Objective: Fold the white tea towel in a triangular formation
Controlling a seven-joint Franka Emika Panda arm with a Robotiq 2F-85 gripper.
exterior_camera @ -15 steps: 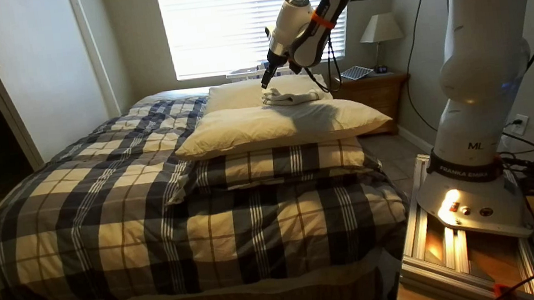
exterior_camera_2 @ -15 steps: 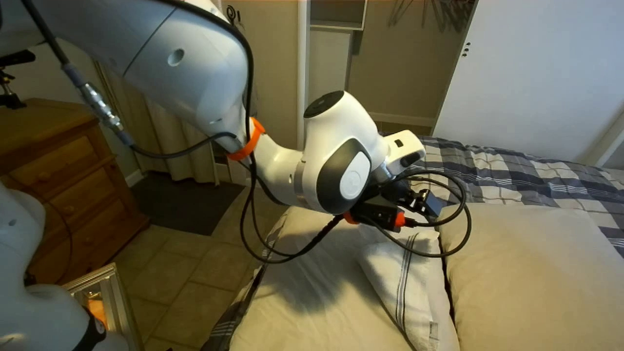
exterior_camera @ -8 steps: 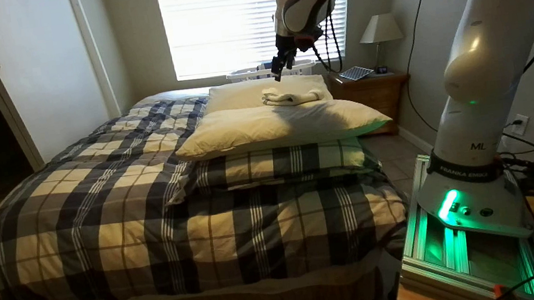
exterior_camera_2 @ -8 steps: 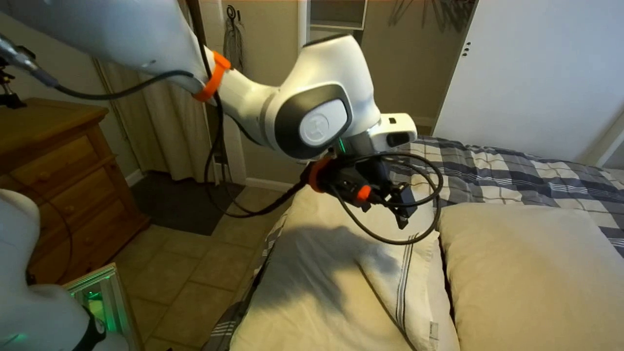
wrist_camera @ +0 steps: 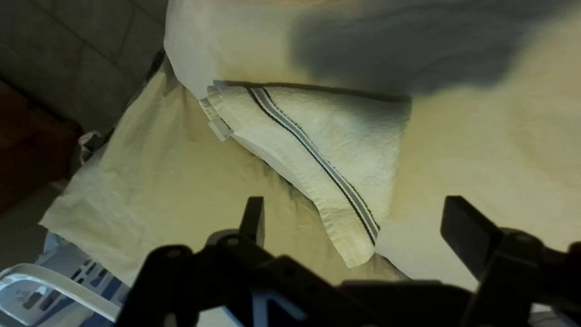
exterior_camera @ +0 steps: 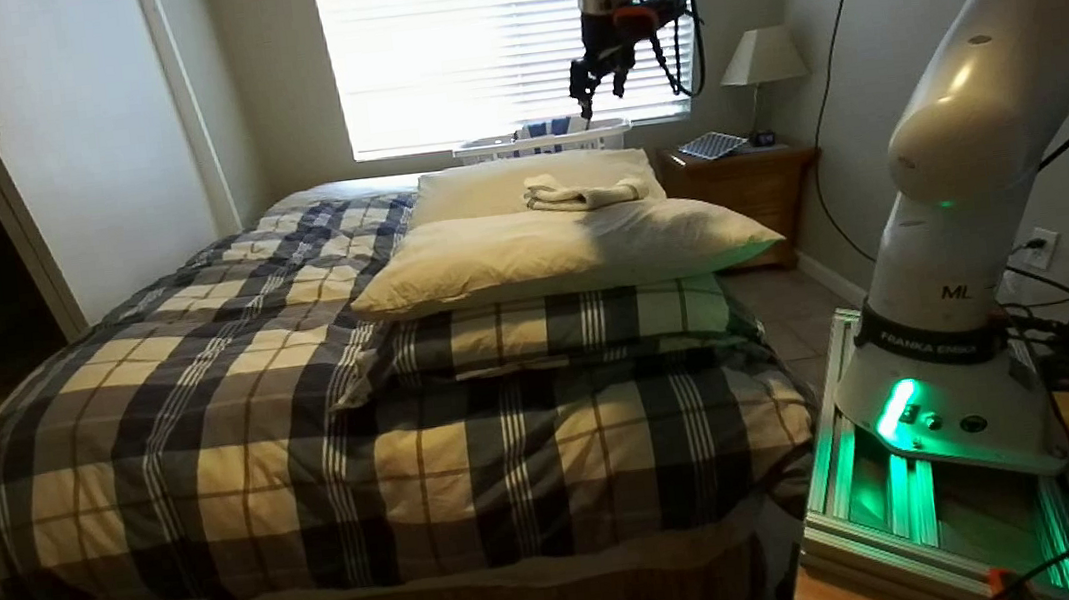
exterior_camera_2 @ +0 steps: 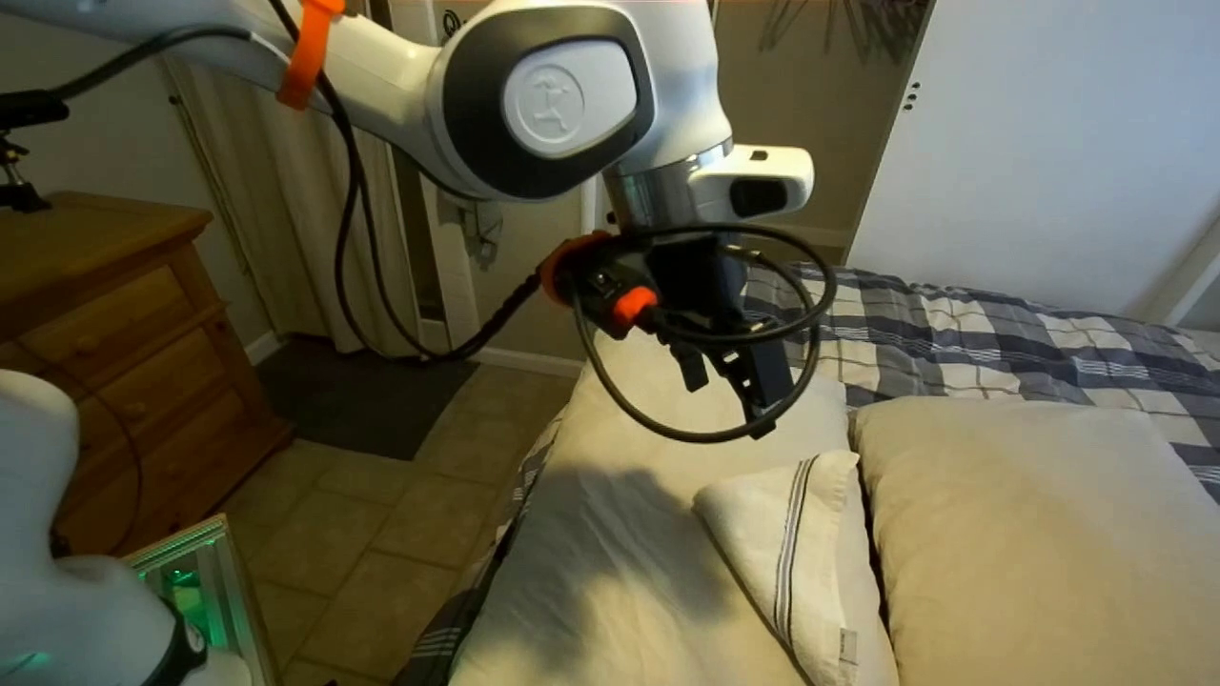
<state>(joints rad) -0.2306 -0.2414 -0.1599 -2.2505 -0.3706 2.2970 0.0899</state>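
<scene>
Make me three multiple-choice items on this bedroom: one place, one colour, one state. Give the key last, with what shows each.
1. Where does the small off-white cloth towel with dark stripes lie?
A) on a brown wooden nightstand
B) on a puffy cream fabric pillow
C) inside a white plastic laundry basket

2. What colour glows from the light strip on the robot's white base?
A) green
B) red
C) blue

3. How does the black two-fingered claw stand?
A) shut on the towel
B) shut, holding nothing
C) open, holding nothing

Key:
1 B: both exterior views show it lying there.
2 A: an exterior view shows the strip lit green.
3 C: in the wrist view its black fingers stand wide apart, nothing gripped between them.
</scene>
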